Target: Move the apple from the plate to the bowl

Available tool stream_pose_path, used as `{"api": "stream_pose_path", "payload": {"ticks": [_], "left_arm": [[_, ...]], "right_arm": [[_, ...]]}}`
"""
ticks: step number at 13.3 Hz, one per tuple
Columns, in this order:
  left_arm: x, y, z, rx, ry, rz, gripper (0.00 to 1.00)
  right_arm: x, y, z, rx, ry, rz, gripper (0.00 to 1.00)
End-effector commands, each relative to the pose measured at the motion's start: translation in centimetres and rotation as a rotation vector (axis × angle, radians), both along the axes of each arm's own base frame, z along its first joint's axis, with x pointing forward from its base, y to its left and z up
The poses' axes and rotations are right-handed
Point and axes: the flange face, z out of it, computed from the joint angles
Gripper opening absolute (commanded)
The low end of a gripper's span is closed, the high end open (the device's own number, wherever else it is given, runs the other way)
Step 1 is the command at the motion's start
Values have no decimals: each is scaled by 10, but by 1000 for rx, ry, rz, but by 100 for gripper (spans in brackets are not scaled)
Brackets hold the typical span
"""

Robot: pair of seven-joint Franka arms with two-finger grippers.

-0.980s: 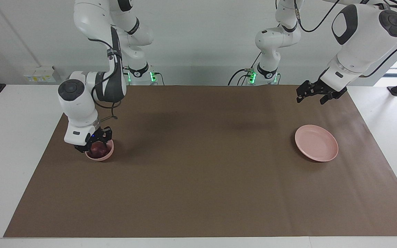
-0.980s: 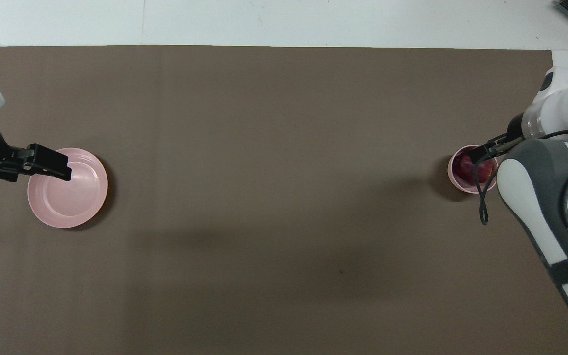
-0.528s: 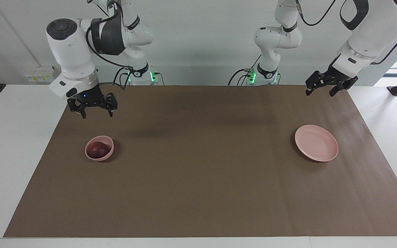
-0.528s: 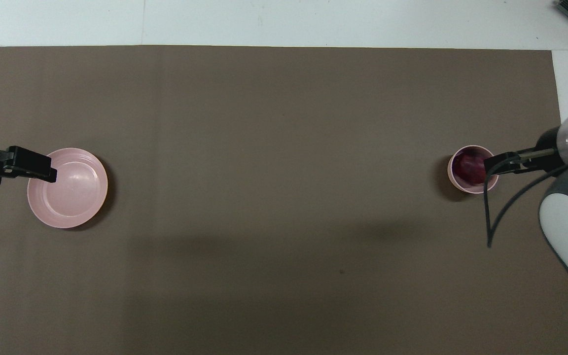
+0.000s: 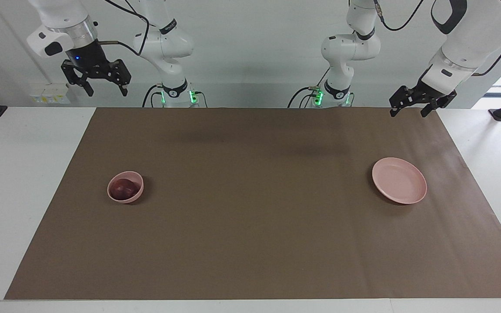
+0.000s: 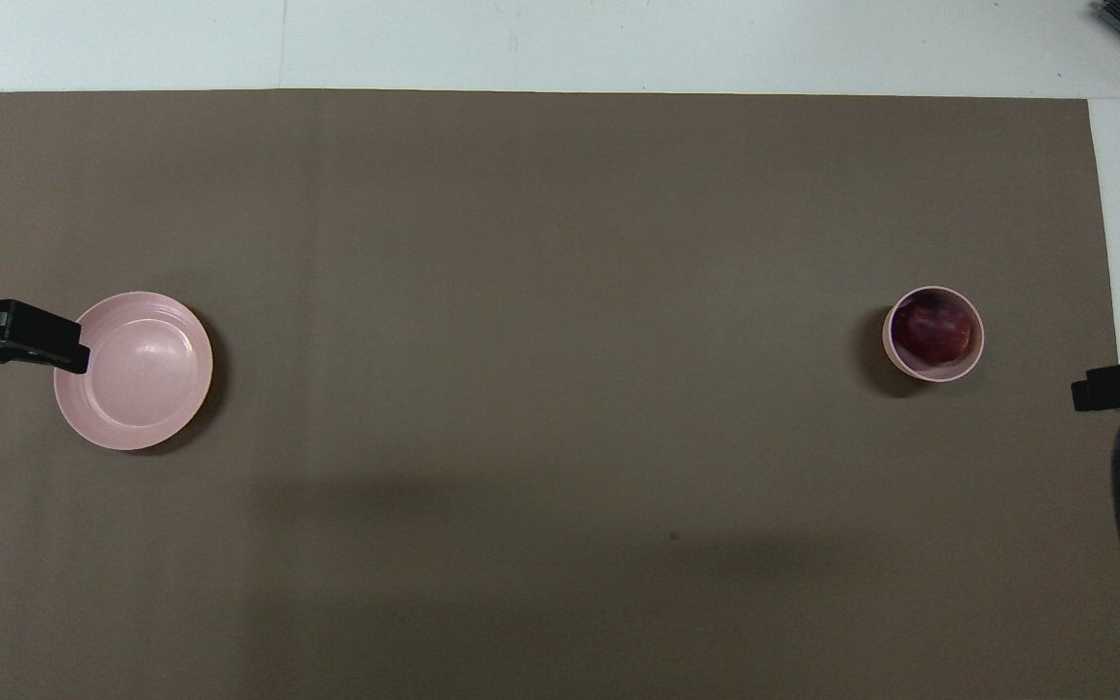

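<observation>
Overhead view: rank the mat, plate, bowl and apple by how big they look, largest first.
1. Mat, far the largest.
2. Plate.
3. Bowl, narrower than the plate.
4. Apple, smallest; it sits inside the bowl.

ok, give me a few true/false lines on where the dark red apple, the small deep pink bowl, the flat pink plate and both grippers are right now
1. The dark red apple lies in the small deep pink bowl. True.
2. The flat pink plate holds a second fruit. False: nothing lies on it.
3. The right gripper is shut on the apple. False: its fingers are open, it holds nothing, and it is raised high at the right arm's end of the table.
4. The left gripper is raised at the left arm's end of the table, touching nothing. True.
5. The bowl stands on the plate. False: they sit apart on the brown mat, the bowl toward the right arm's end, the plate toward the left arm's.
</observation>
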Motion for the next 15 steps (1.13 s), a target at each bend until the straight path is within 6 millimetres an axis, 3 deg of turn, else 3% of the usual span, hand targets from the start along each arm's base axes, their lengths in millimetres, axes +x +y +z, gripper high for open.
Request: {"api": "stream_pose_path", "payload": {"ticks": [1, 3, 9, 12, 15], "left_arm": [[3, 3, 14, 20, 0, -61, 100], [5, 7, 20, 2, -37, -46, 100], [7, 5, 23, -12, -70, -45, 100], [7, 7, 23, -12, -70, -42, 100], [7, 6, 23, -12, -70, -43, 100]], "right_arm": [[-9, 1, 4, 19, 5, -7, 100], [-8, 2, -6, 19, 11, -8, 100], [-4, -40, -12, 13, -1, -51, 100], [16, -42, -2, 13, -26, -57, 100], [22, -28, 0, -6, -22, -23, 100]]}}
